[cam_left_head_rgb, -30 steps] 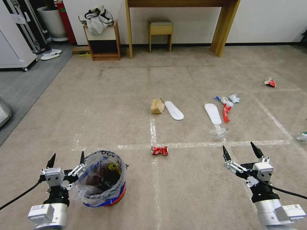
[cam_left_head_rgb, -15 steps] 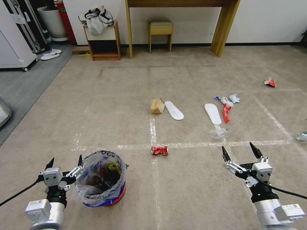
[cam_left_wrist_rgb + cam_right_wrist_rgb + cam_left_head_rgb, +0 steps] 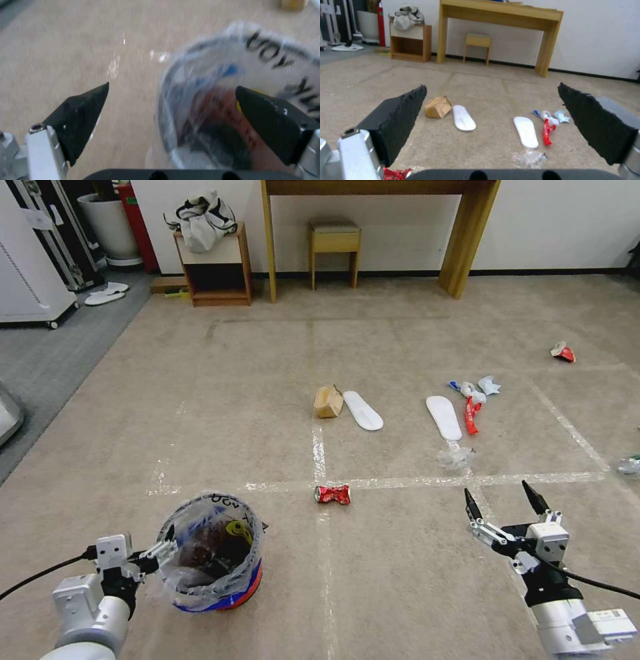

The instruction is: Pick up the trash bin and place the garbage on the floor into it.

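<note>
- Nearest, at about 7 o'clock in the head view, the left gripper [image 3: 143, 560] sits low beside the trash bin [image 3: 212, 553], jaws apart. In the left wrist view one finger [image 3: 273, 122] lies over the bagged mouth and the other [image 3: 80, 117] outside, so the rim appears to stand between them.
- The step in hand looks like grasping the bin; it stands on the carpet, not yet lifted. Closing on the rim calls for pinching bucket wall as well as plastic liner, or the bag may slip.
- At 5 o'clock the right gripper [image 3: 503, 513] hovers over bare carpet, jaws wide apart, holding nothing.
- The garbage lies untouched: crushed can [image 3: 333, 494] near 6 o'clock, farther on the paper bag [image 3: 328, 401] at centre, two slippers [image 3: 444, 417] and the red wrapper [image 3: 472, 415] toward 2 o'clock.
- The left wrist view gives the rim's place between the fingers, which the head view leaves unclear; the right wrist view shows the litter low across the floor.
</note>
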### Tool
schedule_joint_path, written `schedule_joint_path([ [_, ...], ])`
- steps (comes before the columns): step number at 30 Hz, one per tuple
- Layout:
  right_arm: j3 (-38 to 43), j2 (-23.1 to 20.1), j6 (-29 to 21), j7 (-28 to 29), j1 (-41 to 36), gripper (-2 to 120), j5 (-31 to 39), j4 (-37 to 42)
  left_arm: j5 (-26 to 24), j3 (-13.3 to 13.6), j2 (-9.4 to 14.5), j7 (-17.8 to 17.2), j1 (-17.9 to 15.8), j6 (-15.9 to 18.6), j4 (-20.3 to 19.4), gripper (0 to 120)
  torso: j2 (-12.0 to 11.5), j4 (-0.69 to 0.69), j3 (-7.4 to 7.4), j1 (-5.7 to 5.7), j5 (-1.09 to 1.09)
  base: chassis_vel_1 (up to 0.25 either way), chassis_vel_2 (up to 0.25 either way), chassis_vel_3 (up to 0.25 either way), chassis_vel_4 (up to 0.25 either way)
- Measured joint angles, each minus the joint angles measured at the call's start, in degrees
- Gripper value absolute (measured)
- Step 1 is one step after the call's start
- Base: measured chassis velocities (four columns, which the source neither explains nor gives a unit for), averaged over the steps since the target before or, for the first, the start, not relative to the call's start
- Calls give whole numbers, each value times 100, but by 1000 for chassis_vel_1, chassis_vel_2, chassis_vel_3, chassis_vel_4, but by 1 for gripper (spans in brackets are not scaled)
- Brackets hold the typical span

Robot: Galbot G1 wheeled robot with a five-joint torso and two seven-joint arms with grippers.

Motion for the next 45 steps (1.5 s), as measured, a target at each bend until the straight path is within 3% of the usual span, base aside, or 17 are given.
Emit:
schedule_joint_path([
  [8,23,58,-2,4,-29,100,-41,-9,-319,116,144,-220,-259,394,415,100,0,0,0,0,0,0,0,0,0],
  [17,48,121,-13,9,-52,100,-85,-29,-547,354,262,-328,-614,518,847,100,0,0,0,0,0,0,0,0,0],
  [27,49,179,-21,9,-52,100,-135,-75,-732,503,305,-534,-891,674,1046,100,0,0,0,0,0,0,0,0,0],
  [32,40,164,-54,9,-23,100,-145,-154,-1219,697,330,-988,-1211,1002,1169,100,0,0,0,0,0,0,0,0,0],
  [45,43,159,-60,17,-13,100,-140,-256,-1685,886,242,-1593,-1395,1000,1286,100,1,1,-1,0,7,0,0,0,0],
])
